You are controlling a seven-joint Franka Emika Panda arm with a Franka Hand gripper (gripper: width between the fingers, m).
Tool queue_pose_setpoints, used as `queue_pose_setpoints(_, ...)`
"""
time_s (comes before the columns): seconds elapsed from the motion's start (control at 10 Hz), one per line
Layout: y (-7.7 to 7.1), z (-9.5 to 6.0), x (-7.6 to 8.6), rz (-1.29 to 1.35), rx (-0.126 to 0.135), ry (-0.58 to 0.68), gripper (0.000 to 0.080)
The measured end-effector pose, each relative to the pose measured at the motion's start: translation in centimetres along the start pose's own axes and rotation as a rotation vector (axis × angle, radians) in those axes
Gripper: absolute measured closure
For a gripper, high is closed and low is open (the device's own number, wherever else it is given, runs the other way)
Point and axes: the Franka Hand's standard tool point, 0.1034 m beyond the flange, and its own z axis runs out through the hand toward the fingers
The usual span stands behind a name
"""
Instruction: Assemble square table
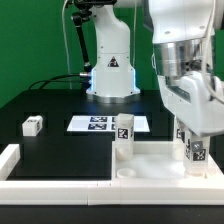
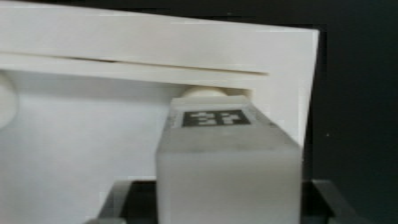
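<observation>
Holding a white tagged leg point(image 2: 222, 160) upright at a corner of the square tabletop point(image 1: 150, 158), toward the exterior view's right, gripper point(image 1: 196, 140) clamped on the leg's sides. Second leg point(image 1: 124, 131) standing on the tabletop; third leg point(image 1: 33, 125) lying well apart on the black table point(image 1: 60, 145). Risks jamming if tilted off the hole, or toppling if released before seating.

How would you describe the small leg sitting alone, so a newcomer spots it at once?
Start at the black table and find the marker board near its middle. The lone leg sits toward the exterior view's left of that board, on bare black surface. Unlike it, the corner leg stands upright at the white top, and the gripper holds the gripped leg there.
</observation>
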Motion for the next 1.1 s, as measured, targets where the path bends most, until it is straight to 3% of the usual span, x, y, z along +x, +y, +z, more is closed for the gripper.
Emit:
queue_pose_setpoints(0.2, 0.02, 0.04, -0.02, 0.036, 0.001, -0.002, 0.0508)
queue_pose_setpoints(0.4, 0.05, 0.1, -0.01, -0.039, -0.001, 0.0, 0.0266)
queue_pose_setpoints(0.5, -0.04, 0.01, -0.08, -0.165, -0.006, 0.014, 0.0181)
queue_pose_setpoints(0.7, -0.32, 0.0, -0.93, -0.504, -0.025, 0.036, 0.0157)
queue_pose_setpoints(1.1, -0.28, 0.02, -0.86, -0.82, -0.036, 0.042, 0.015)
